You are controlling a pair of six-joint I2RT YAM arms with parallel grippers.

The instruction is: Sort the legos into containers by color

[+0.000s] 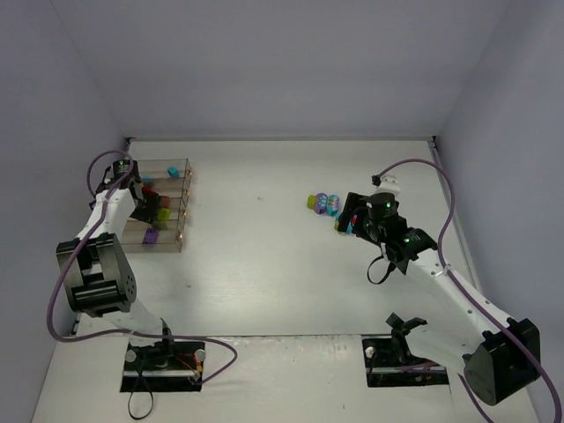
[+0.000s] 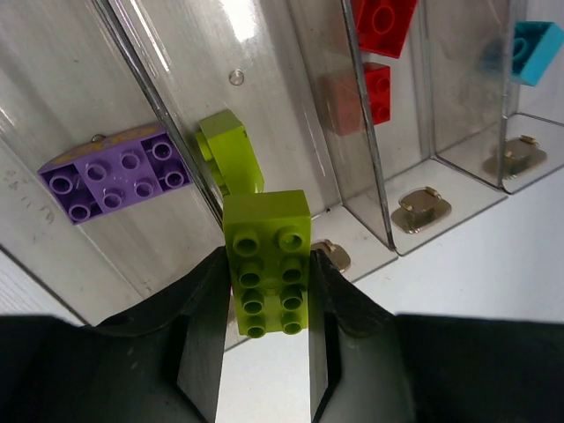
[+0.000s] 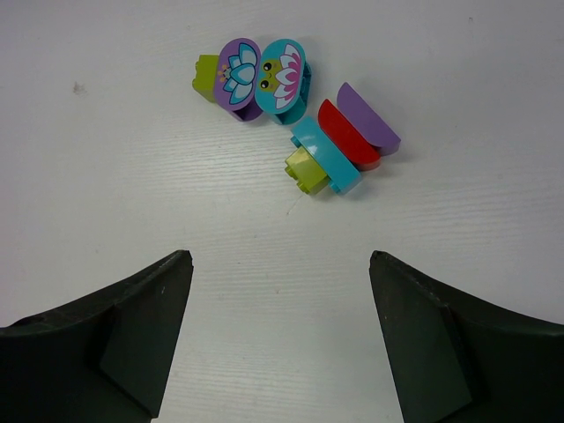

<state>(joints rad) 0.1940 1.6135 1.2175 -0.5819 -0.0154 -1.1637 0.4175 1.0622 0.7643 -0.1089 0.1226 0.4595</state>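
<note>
Robot lab booth, bare white walls (image 1: 264, 62), white table (image 1: 264, 273)

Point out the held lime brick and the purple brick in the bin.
held lime brick (image 2: 267, 260): left wrist view, its studded top face.
purple brick (image 2: 115, 176): left wrist view, its studded top face.

Reaching forward on the left with elbow folded, left gripper (image 2: 268, 282) pinched shut on a lime green brick (image 2: 267, 233). Stretching forward on the right, right gripper (image 3: 280, 269) angled downward, jaws spread wide.
</note>
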